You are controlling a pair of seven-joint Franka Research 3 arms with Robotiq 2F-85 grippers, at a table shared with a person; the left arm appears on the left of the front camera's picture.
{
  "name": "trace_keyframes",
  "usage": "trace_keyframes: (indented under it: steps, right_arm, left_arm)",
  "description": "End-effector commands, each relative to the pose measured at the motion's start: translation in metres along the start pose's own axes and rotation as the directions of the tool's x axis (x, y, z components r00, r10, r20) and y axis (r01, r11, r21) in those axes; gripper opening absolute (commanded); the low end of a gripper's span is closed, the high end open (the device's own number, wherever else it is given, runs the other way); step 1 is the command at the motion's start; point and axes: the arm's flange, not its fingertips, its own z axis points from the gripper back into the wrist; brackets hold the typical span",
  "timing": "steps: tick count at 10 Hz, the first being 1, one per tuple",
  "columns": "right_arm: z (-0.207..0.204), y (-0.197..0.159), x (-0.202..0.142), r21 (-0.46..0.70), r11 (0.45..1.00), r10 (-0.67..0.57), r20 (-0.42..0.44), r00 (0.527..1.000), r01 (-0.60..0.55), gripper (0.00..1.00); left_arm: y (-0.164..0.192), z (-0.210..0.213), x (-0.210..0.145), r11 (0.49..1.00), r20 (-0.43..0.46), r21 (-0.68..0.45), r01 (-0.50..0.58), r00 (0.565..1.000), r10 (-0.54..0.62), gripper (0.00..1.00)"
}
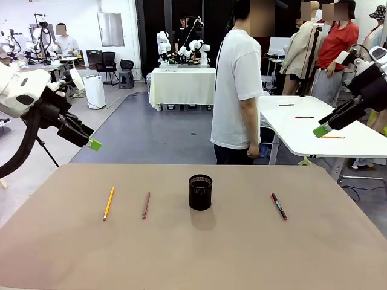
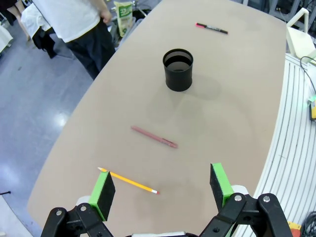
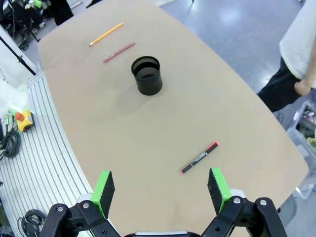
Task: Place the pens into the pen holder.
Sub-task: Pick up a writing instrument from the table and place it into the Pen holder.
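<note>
Pen holder (image 1: 200,192) black. Pens: yellow-orange one (image 1: 108,203), red-brown one (image 1: 146,205), red & black one (image 1: 279,206). Table (image 1: 242,254) plain tan. Left gripper (image 2: 161,175) & right gripper (image 3: 160,177) black w/ green pads. Person's shirt (image 1: 236,90) white.

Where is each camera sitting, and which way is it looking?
Front view: sits between the arms, looks across the table at the person; left gripper and right gripper hang at the sides.
Left wrist view: rides the left arm, looks down past its open fingers at the yellow pencil.
Right wrist view: rides the right arm, looks down past its open fingers at the red-and-black pen.
Shared: both wrist views show the pen holder.
</note>
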Motion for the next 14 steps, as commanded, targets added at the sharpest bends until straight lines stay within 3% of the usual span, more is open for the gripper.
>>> trace_keyframes:
  steps: [1,8,9,10,12,13,14]
  right_arm:
    - [0.0,-0.001,0.001,0.016,1.0,0.005,0.022,1.0,-0.005,1.0]
    - [0.0,0.0,0.0,0.001,1.0,0.0,-0.001,1.0,0.0,1.0]
    - [-0.008,0.0,0.012,0.017,0.999,-0.039,0.006,0.999,0.039,1.0]
    - [-0.018,0.001,0.02,0.001,0.999,-0.038,-0.041,0.998,0.038,1.0]
    - [-0.022,-0.005,0.023,0.001,1.0,-0.029,-0.039,0.999,0.03,1.0]
    - [-0.03,-0.009,0.025,-0.03,0.998,-0.064,-0.062,0.996,0.063,1.0]
    - [-0.05,-0.017,0.035,-0.12,0.981,-0.171,-0.141,0.975,0.155,1.0]
  left_arm:
    - [0.0,0.001,0.0,1.0,0.008,-0.004,-0.007,1.0,0.007,1.0]
    - [0.0,0.001,0.0,1.0,0.008,-0.004,-0.007,1.0,0.007,1.0]
    - [0.0,0.001,0.0,1.0,0.008,-0.004,-0.007,1.0,0.007,1.0]
    - [0.0,0.001,0.0,1.0,0.008,-0.004,-0.007,1.0,0.007,1.0]
    - [0.0,0.001,0.0,1.0,0.008,-0.004,-0.007,1.0,0.007,1.0]
    - [0.0,0.001,0.0,1.0,0.008,-0.004,-0.007,1.0,0.007,1.0]
    - [0.0,0.001,0.0,1.0,0.008,-0.004,-0.007,1.0,0.007,1.0]
